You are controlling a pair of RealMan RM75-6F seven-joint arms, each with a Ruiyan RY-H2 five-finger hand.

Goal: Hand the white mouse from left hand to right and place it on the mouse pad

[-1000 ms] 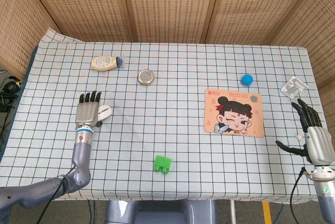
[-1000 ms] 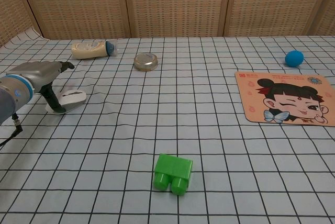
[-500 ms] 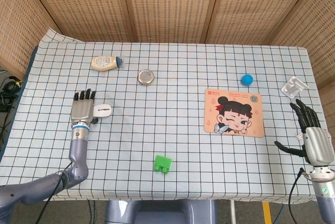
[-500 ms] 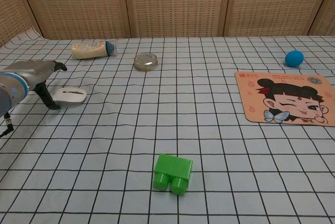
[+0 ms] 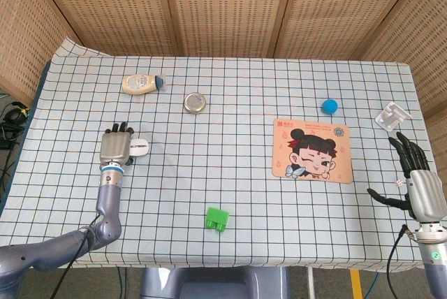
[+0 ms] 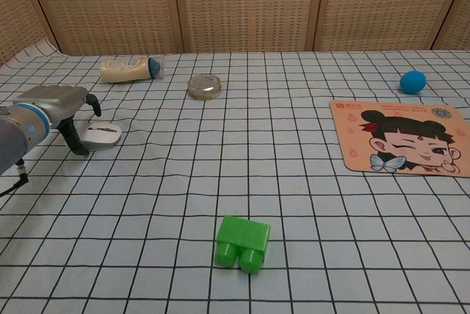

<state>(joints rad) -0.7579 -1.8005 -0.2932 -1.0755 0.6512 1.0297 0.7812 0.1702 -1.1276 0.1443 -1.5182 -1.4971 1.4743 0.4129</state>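
The white mouse (image 5: 139, 149) (image 6: 101, 133) lies flat on the checked cloth at the left. My left hand (image 5: 115, 147) (image 6: 53, 104) sits over its left end. The fingers (image 6: 92, 106) curl down past the mouse's far side and the thumb (image 6: 74, 140) stands against its near side, as the hand closes around it on the cloth, not yet gripping it. The mouse pad (image 5: 312, 150) (image 6: 402, 137), printed with a cartoon girl, lies at the right. My right hand (image 5: 418, 186) hovers at the table's right edge, fingers spread and empty; the chest view does not show it.
A cream bottle (image 5: 142, 84) (image 6: 130, 69) and a round tin (image 5: 196, 102) (image 6: 204, 86) lie behind the mouse. A green block (image 5: 217, 219) (image 6: 243, 243) sits near the front. A blue ball (image 5: 330, 106) (image 6: 413, 81) and a clear plastic piece (image 5: 392, 114) are beyond the pad.
The mouse, tilted a second ago, now lies flat. My left hand's fingers have curled down over it from an extended pose. The right hand has barely moved.
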